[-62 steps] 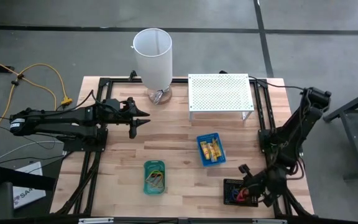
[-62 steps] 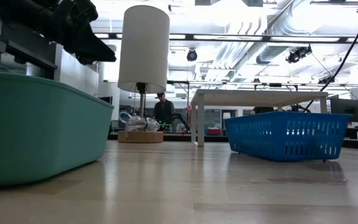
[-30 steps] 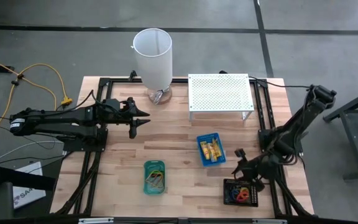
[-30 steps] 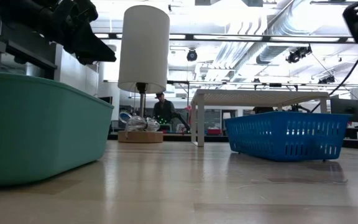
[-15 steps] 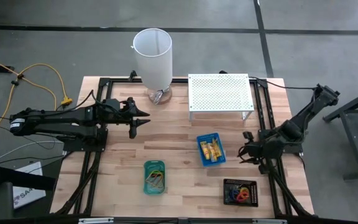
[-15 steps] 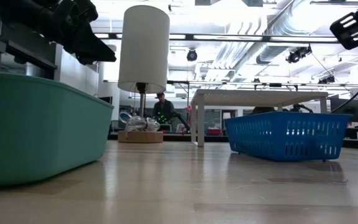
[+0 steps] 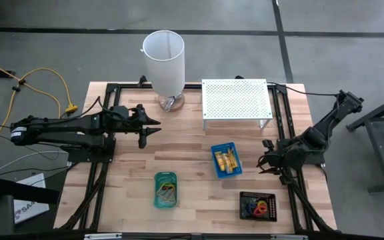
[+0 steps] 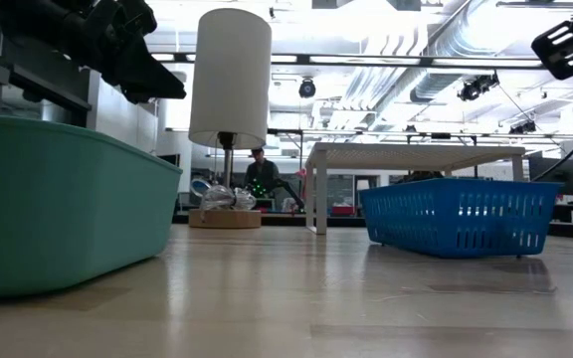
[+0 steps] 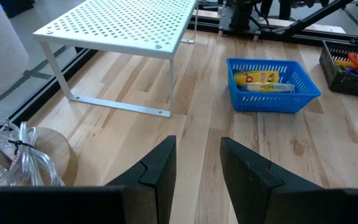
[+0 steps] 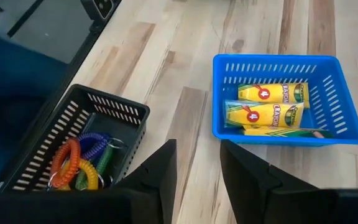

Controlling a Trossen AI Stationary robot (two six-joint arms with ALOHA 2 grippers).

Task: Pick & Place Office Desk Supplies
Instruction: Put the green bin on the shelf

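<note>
The wooden table (image 7: pixel 192 140) carries green (image 7: pixel 166 190), blue (image 7: pixel 226 161) and black trays (image 7: pixel 258 206).

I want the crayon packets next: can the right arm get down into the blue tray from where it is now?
Probably yes. The right gripper hangs open and empty just beside the blue tray, whose top is open, with the yellow packets lying exposed and nothing between them.

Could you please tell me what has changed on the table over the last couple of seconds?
The right gripper rose from over the black tray and swung toward the blue tray, fingers apart with nothing between them. It now hovers beside that tray. The left gripper, the green tray and both other trays kept their places.
</note>
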